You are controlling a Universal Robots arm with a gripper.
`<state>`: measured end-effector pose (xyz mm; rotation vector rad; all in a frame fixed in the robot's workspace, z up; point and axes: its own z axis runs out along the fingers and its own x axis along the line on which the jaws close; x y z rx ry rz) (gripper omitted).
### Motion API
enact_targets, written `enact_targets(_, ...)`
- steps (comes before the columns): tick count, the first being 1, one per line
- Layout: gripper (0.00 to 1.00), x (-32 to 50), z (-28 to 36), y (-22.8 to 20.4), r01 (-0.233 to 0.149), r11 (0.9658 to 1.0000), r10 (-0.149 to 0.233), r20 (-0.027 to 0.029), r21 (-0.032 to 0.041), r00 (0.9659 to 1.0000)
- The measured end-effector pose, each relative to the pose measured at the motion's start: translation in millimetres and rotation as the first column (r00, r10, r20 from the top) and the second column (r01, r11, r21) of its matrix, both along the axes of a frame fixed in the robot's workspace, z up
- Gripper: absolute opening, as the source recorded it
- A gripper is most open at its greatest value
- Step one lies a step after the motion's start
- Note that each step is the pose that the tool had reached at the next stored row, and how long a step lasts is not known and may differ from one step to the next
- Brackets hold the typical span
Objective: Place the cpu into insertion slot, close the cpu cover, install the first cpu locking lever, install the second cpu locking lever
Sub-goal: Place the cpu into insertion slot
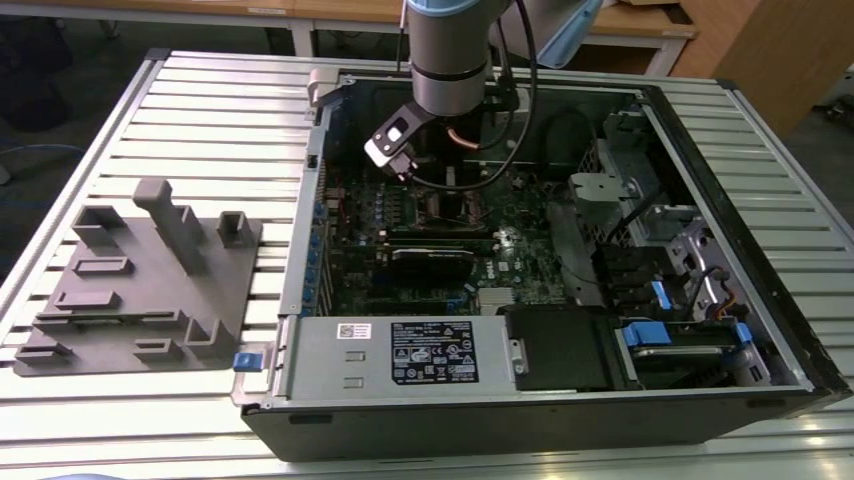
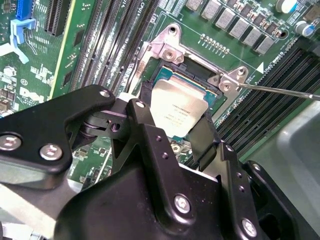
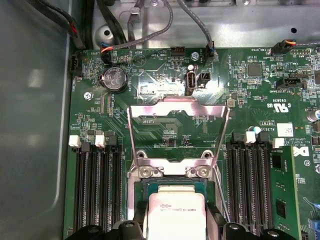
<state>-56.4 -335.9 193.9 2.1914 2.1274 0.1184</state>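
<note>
Overall scene: a black computer tower case lies on its side, open, on a white slatted metal table. A grey moulded fixture tray sits beside it, toward the exterior view's left.
Arm: the grey cylindrical robot arm reaches down into the case, above the green circuit board.
Claw: the black two-fingered claw pinches the cpu, with one finger on each of two opposite edges.
Cpu: the small flat square chip with a dull silver-grey metal top is held directly over the insertion slot. Whether it is fully seated cannot be told.
Insertion slot: the square socket with a dark frame and silvery brackets is set into the green board, between banks of long black memory slots.
Cpu cover: the thin silvery metal frame with a large square window stands swung open, hinged at the socket's edge and clear of the chip.
Locking lever: a thin silvery wire rod runs out from a bracket corner over the long black slots, not latched down.
</note>
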Motion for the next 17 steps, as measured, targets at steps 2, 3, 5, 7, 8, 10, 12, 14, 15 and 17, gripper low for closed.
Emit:
enact_targets(2,0.54,0.0,-0.2,0.0,-0.014,0.9999,0.014,0.0008,-0.0001,0.9999)
enact_targets(3,0.54,0.0,-0.2,0.0,-0.02,0.9998,0.02,0.001,-0.0002,0.9998)
enact_targets(5,0.54,-0.1,-0.2,0.0,-0.021,0.9998,0.021,0.0011,-0.0001,0.9998)
enact_targets(7,0.54,-0.3,-0.3,0.0,-0.021,0.9998,0.021,0.0013,0.0,0.9998)
enact_targets(8,0.54,-0.5,-0.3,0.0,-0.021,0.9998,0.021,0.0014,0.0,0.9998)
enact_targets(10,0.54,-0.9,-0.3,0.1,-0.021,0.9998,0.021,0.0016,-0.0001,0.9998)
enact_targets(12,0.54,-1.0,-0.4,0.1,-0.021,0.9998,0.021,0.0017,0.0,0.9998)
enact_targets(14,0.54,-1.1,-0.4,0.3,-0.021,0.9998,0.021,0.0018,0.0,0.9998)
enact_targets(15,0.54,-1.1,-0.4,0.4,-0.021,0.9998,0.021,0.0017,-0.0001,0.9998)
enact_targets(17,0.54,-1.0,-0.4,0.8,-0.021,0.9998,0.021,0.0017,-0.0001,0.9998)
